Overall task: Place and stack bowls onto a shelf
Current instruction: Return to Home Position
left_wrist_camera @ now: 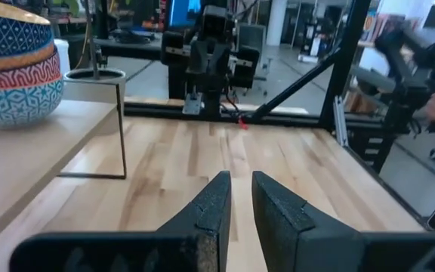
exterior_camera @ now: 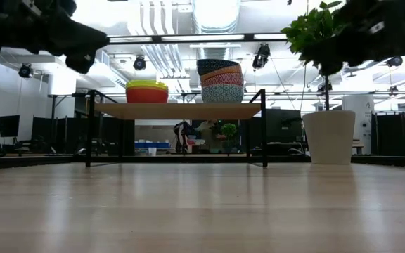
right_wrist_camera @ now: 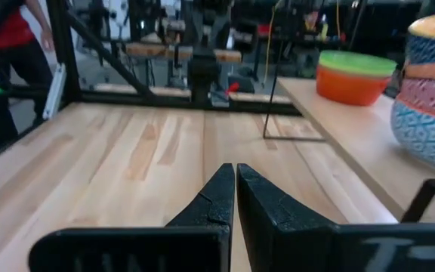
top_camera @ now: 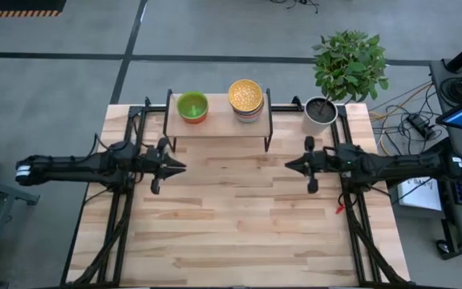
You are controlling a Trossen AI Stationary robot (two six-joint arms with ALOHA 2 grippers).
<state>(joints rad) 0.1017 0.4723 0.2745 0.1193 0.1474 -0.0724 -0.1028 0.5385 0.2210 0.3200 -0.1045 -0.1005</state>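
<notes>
Bowls (top_camera: 245,98) in two stacks on shelf (top_camera: 219,122), none on table; looks done. Left gripper (top_camera: 181,167) slightly apart, empty; right gripper (top_camera: 289,164) together, empty.

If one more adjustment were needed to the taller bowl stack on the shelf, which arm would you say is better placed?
Probably the right. The taller stack sits on the shelf's right half, nearer the right gripper than the left gripper. Both hover empty over the table.
</notes>
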